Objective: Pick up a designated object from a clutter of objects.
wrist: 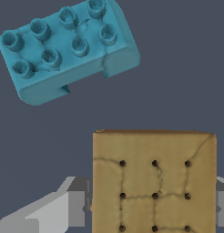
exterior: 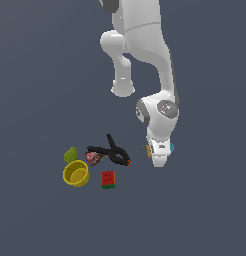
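Observation:
The designated object [wrist: 155, 182] is a flat tan square block with dark dots on its face. It sits between my gripper's [wrist: 152, 207] two grey fingers [wrist: 76, 208], which press against its opposite sides, so the gripper is shut on it. In the exterior view my gripper [exterior: 158, 160] hangs low over the floor, with only a sliver of the tan block [exterior: 148, 150] showing beside the hand. The rest of the clutter of objects [exterior: 100, 162] lies toward the exterior view's left, apart from the gripper.
A cyan studded block [wrist: 68, 48] lies on the floor close beyond the tan block, peeking out past the hand [exterior: 172, 147]. A black clamp [exterior: 114, 151], reddish packet [exterior: 93, 158], green lumpy fruit [exterior: 71, 154], yellow bowl [exterior: 76, 173] and red-and-green block [exterior: 108, 179] lie together.

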{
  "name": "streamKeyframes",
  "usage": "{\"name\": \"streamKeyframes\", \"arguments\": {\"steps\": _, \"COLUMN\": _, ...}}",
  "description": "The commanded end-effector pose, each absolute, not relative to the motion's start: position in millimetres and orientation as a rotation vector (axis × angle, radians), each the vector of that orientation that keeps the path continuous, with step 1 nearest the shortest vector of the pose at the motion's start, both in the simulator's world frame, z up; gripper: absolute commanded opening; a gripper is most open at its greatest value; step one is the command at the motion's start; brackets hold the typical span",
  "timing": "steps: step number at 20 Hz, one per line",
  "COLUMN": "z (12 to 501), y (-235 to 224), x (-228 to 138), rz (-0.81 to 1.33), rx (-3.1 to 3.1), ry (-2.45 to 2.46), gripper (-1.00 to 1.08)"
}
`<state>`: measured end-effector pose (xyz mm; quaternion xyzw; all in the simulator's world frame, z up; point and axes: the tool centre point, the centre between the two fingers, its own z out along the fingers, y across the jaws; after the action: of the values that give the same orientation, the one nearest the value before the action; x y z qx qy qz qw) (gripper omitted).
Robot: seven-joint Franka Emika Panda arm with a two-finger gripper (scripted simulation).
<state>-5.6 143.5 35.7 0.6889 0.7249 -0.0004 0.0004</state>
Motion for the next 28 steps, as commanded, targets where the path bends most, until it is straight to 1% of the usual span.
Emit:
{"name": "streamKeyframes", "arguments": {"steps": 1, "z": 49, "y": 147, "x": -10, "rz": 0.0, "rx": 2.162, "ry": 2.276, "gripper": -1.0}}
{"name": "streamKeyframes", "arguments": {"steps": 9, "z": 109, "y": 166, "x": -33, "rz": -0.003, "rx": 2.16, "ry": 2.276, "gripper": -1.0}}
{"name": "streamKeyframes", "arguments": {"steps": 28, "z": 288, "y": 221, "x": -96, "rz": -0.001, "rx": 2.161, "ry": 2.281, "gripper": -1.0}}
